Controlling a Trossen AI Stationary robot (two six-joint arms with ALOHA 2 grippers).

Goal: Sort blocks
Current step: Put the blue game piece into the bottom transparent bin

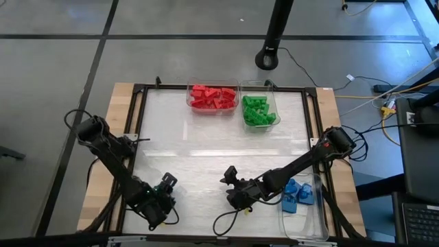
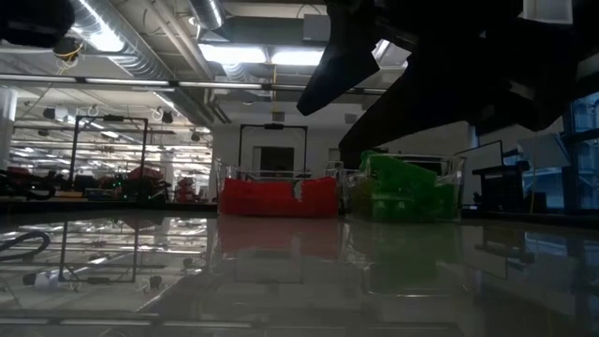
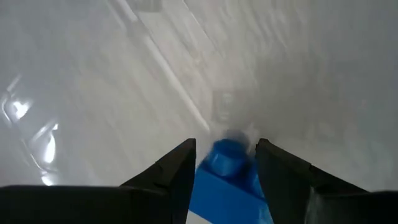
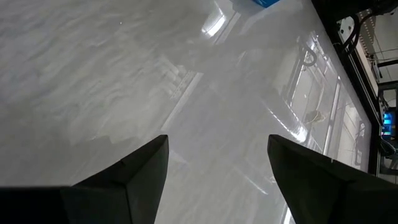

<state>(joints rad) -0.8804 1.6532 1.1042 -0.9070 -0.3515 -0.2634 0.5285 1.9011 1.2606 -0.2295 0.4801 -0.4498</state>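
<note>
My left gripper (image 1: 165,186) is at the table's near left, shut on a blue block (image 3: 225,180) that shows between its fingers in the left wrist view. My right gripper (image 1: 230,181) hangs open near the table's near middle, with only bare tabletop between its fingers (image 4: 217,143). Red blocks (image 1: 212,97) fill a clear bin at the far middle. Green blocks (image 1: 258,111) fill the bin to its right. More blue blocks (image 1: 297,195) lie in a clear bin at the near right. My left gripper pinches the blue block by two opposite sides (image 3: 202,177) between its two fingers. The block's rounded stud end (image 3: 227,155) sticks out a little past the fingertips. The fingers point steeply down. The block is held clear of the table.
The white tabletop (image 1: 206,151) lies between the grippers and the far bins. A black frame (image 1: 137,116) runs around the table. In the low view the red bin (image 2: 278,197) and the green bin (image 2: 404,192) stand at the far edge, below the dark arms.
</note>
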